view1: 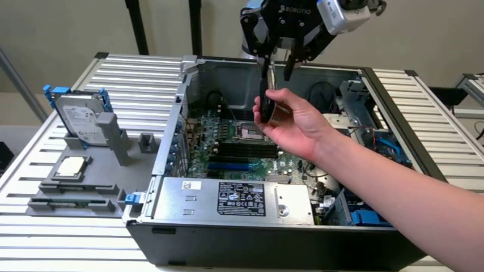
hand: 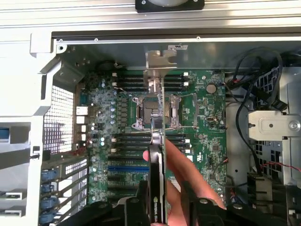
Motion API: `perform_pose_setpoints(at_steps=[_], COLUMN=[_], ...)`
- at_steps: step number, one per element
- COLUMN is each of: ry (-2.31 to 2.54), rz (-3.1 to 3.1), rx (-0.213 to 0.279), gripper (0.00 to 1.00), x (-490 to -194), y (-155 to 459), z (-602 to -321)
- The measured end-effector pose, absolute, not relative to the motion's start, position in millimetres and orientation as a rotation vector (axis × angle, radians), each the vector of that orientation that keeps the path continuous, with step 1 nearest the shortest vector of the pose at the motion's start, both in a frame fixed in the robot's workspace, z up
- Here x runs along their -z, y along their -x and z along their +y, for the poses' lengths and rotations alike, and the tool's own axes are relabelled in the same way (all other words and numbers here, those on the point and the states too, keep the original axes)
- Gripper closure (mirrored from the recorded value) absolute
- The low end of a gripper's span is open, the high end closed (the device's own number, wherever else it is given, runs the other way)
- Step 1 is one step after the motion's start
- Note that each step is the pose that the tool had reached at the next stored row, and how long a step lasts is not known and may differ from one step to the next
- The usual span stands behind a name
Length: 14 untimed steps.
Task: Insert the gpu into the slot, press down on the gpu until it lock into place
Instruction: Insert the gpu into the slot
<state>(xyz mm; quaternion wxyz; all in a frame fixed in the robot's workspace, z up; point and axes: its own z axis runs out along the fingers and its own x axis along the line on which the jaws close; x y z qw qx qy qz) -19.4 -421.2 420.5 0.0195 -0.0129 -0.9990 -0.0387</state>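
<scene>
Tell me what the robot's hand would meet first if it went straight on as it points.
Most likely the gpu, held edge-on just ahead of it by a person's hand; the motherboard lies farther on.

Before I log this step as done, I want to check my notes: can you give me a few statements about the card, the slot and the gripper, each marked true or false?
1. A person's hand holds the gpu upright over the open case. True.
2. The gpu is seated in the blue slot. False: the slot is bare, and the card is held up off the board.
3. The gripper is open, with the card's upper end between its jaws. True.
4. The hard drive stands at the exterior view's right of the case. False: it stands at the exterior view's left.
</scene>
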Motion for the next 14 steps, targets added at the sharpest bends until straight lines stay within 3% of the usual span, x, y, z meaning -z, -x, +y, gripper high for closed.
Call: perform_pose_setpoints(at_steps=[1,5,7,8,13,14], ry=[0.04,0.04,0.04,0.04,0.04,0.04], rz=[-3.1,-3.1,-3.1,-3.1,-3.1,-3.1], rx=[0.12,0.12,0.12,0.12,0.12,0.12], gripper=[0.49,0.49,0.52,0.59,0.61,0.68], x=[-420.8,-421.3,-421.5,-421.5,-421.9,-422.0], y=[19.3,19.4,19.4,19.4,19.4,19.4], z=[-421.2,-421.2,-421.2,-421.2,-421.2,-421.2])
